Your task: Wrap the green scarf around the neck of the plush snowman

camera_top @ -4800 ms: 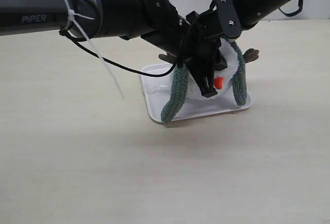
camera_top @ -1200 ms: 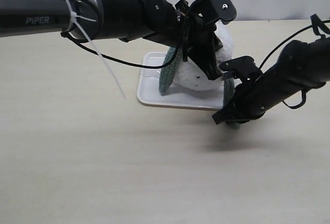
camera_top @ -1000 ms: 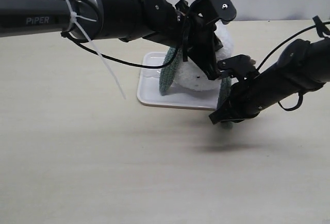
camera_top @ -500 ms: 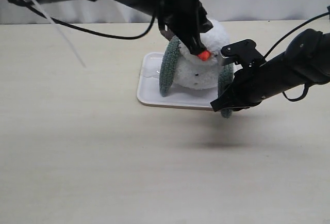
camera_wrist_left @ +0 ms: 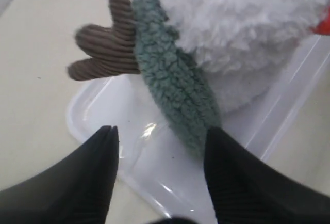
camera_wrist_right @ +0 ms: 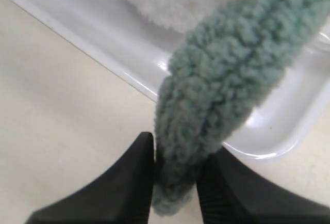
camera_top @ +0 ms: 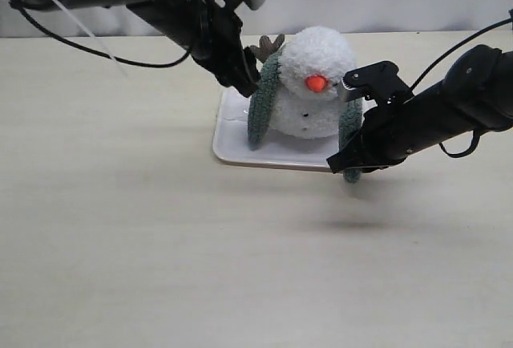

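The plush snowman [camera_top: 309, 119] stands upright on a white tray [camera_top: 232, 146], its orange nose [camera_top: 317, 83] facing the camera. The green scarf [camera_top: 260, 111] lies over the back of the snowman's neck, and one end hangs down each side of the body. My left gripper [camera_top: 244, 82] hovers open beside the scarf's left end, touching nothing. In the left wrist view that gripper [camera_wrist_left: 162, 136] is over the tray [camera_wrist_left: 103, 113], near the scarf [camera_wrist_left: 175, 84]. My right gripper [camera_top: 346, 162] is shut on the scarf's right end [camera_wrist_right: 221, 79] at the tray's front corner, as the right wrist view [camera_wrist_right: 178, 152] shows.
A brown twig arm [camera_top: 268, 46] sticks out behind the scarf's left end and also shows in the left wrist view [camera_wrist_left: 103, 48]. The tray's rim [camera_wrist_right: 103, 33] runs just under the right gripper. Bare beige tabletop [camera_top: 160, 244] surrounds the tray.
The left arm has lifted off the snowman's front and drawn back to the left, with its jaws opening. The face is now uncovered. The right gripper stays on the scarf's right end.
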